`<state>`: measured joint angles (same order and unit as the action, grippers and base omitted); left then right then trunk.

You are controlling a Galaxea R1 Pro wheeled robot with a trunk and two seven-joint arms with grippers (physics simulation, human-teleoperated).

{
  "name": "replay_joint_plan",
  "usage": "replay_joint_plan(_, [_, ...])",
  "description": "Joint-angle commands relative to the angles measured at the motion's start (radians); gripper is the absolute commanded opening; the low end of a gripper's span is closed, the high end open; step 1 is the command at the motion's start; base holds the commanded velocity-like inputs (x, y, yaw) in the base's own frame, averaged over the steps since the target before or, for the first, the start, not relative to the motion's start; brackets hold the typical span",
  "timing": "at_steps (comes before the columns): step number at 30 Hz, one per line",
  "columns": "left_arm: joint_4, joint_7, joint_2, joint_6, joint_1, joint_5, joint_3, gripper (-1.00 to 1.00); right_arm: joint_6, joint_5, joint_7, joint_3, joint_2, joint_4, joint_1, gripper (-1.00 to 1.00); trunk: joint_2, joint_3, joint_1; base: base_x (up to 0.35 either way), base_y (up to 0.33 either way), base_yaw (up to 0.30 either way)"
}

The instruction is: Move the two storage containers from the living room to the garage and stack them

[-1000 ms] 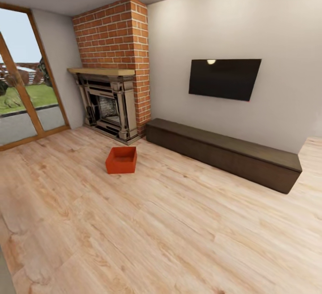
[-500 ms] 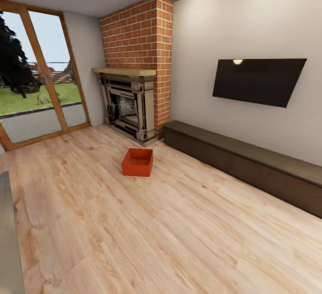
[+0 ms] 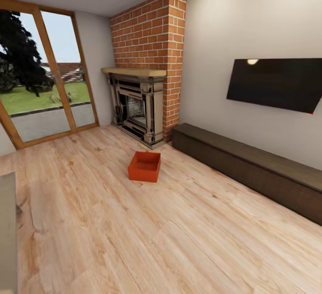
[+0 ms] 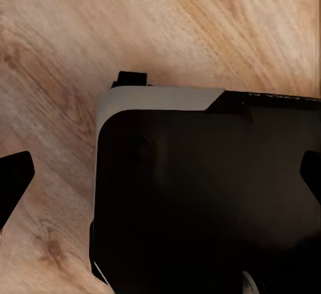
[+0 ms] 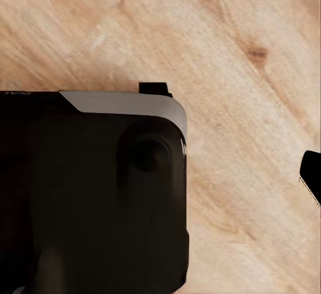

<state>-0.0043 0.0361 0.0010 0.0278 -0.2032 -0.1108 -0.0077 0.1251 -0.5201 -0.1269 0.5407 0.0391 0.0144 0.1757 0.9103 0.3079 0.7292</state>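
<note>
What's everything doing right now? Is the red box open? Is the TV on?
storage container: open-topped, upright, looks empty, alone on the wood floor.
TV: screen dark, mounted on the wall.
fireplace: no fire visible.
bench: nothing on top.
left end effector: fingertips apart, holding nothing.
right end effector: fingertips apart, holding nothing.

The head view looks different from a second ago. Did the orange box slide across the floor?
No. The whole picture shifted, so the camera turned left: more of the big glass door shows and the black wall TV has slid rightward, partly out of frame. The orange-red open-topped storage container sits in the same spot on the light wood plank floor, in front of the brick fireplace. Nothing was grabbed.
</note>
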Motion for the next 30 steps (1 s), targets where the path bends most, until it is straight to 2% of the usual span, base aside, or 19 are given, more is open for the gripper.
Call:
replay_joint_plan(1, [0.001, 0.004, 0.0, 0.003, -0.001, -0.01, -0.001, 1.0, 0.004, -0.007, -0.002, 0.008, 0.001, 0.001, 0.001, 1.0, 0.001, 0.001, 0.001, 0.322, 0.0, 0.001])
replay_joint_plan(9, [0.001, 0.004, 0.0, 0.003, -0.001, -0.01, -0.001, 1.0, 0.002, -0.004, -0.002, 0.008, 0.003, 0.001, 0.001, 1.0, 0.001, 0.001, 0.001, 0.322, 0.0, 0.033])
replay_joint_plan(30, [0.001, 0.004, 0.001, 0.003, -0.001, -0.01, -0.001, 1.0, 0.004, -0.003, -0.002, 0.008, 0.002, 0.001, 0.001, 1.0, 0.001, 0.001, 0.001, 0.322, 0.0, 0.261])
